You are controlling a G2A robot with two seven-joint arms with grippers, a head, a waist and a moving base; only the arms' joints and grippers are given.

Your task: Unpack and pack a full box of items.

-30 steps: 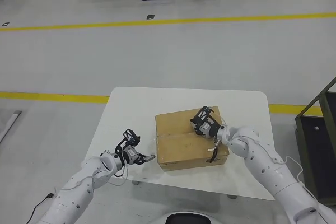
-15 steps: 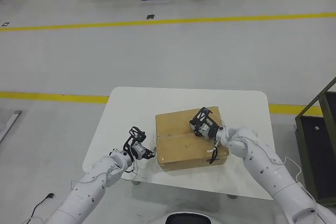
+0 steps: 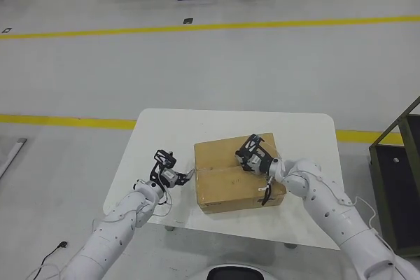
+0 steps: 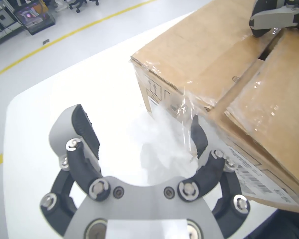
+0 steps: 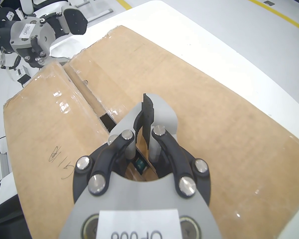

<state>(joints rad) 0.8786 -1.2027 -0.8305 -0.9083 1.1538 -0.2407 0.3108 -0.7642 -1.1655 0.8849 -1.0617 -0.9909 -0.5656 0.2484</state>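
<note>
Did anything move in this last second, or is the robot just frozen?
The left gripper, open, moved along the side of the cardboard box, to its flap seam. Nothing was grasped or released. The right gripper, atop the box, stayed put, as did the box.

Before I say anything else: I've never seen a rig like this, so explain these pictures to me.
This is a two-armed robot working at a white table. The wide picture looks down from a camera above its arms. The other two come from a camera on each wrist, so each shows its own claw up close. On the table stands one cardboard box, its top flaps folded shut, with loose clear tape hanging at one end. The left claw is open beside that end, holding nothing, with one finger close to the tape. The right claw is shut, over the seam between the flaps, where a narrow gap shows.
</note>
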